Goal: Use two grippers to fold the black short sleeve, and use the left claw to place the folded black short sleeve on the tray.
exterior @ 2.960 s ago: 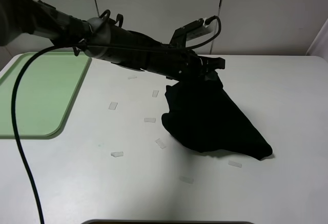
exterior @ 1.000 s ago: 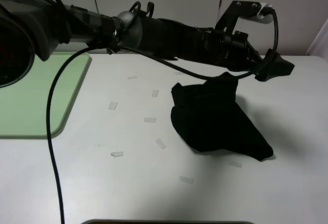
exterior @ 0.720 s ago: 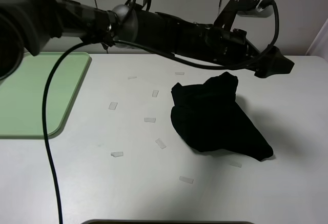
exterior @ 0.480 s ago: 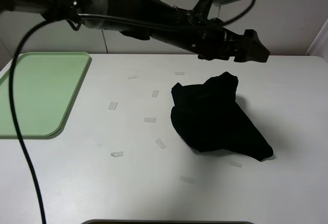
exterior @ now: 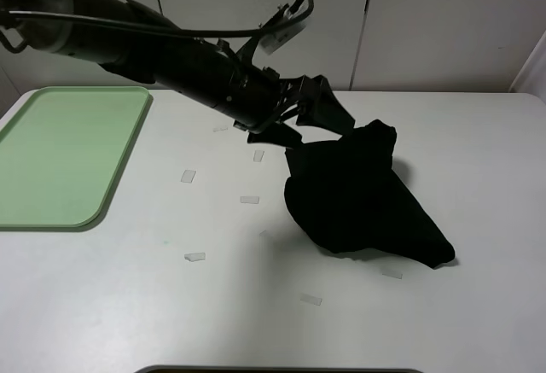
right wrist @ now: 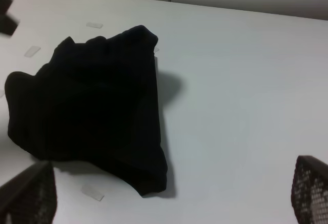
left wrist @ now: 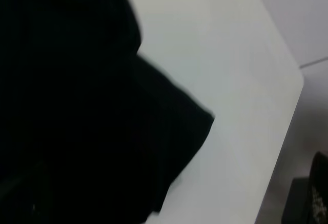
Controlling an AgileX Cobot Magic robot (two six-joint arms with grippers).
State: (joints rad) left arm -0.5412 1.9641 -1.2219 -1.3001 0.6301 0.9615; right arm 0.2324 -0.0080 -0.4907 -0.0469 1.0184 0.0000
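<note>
While the black short sleeve (exterior: 358, 194) lies bunched right of the bench (exterior: 478, 305) centre, the left tool (exterior: 311, 119) hovers at its upper-left edge, spread, gripping nothing. Pale tape strips (exterior: 249, 200) lie between shirt and tray (exterior: 60, 160). Right tool (right wrist: 169, 203): spread, empty.

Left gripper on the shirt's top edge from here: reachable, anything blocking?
Probably yes. The left gripper is open right at the upper edge of the black short sleeve, with nothing between them; only small tape strips lie nearby.
</note>
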